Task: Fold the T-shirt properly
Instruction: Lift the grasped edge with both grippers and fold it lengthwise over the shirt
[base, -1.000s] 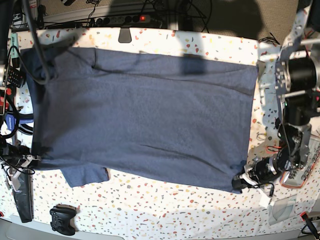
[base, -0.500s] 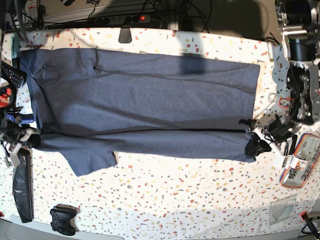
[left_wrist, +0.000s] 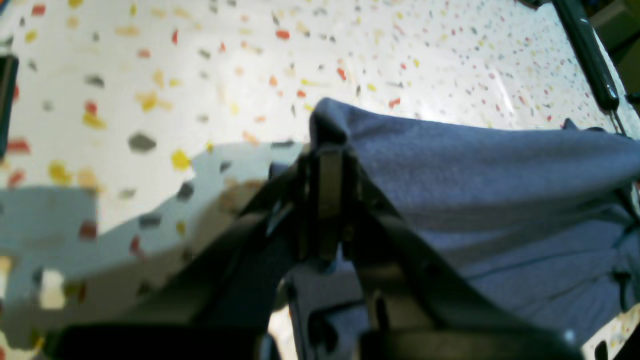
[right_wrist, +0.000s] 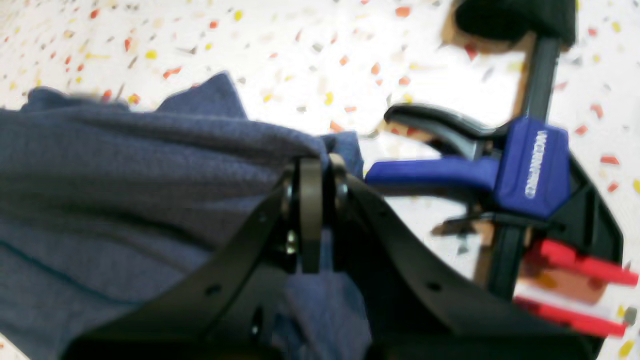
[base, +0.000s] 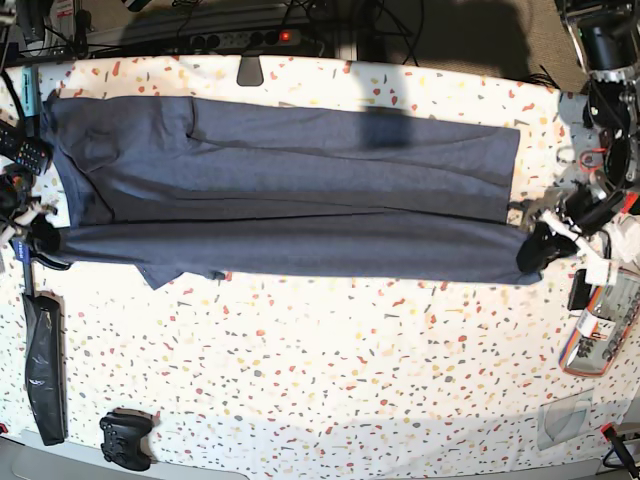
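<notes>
Gripping T-shirt (base: 300, 190) edge, L fingers (left_wrist: 320, 190), R fingers (right_wrist: 311, 200), both pinched tight.

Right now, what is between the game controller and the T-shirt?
Only bare speckled table, seen in the base view, between the game controller and the T-shirt.

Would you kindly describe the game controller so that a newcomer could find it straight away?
Start from the big navy T-shirt stretched across the speckled table, then go to the table's near-left corner in the base view. The game controller lies there, beside a long black bag: small, black and two-horned.
</notes>
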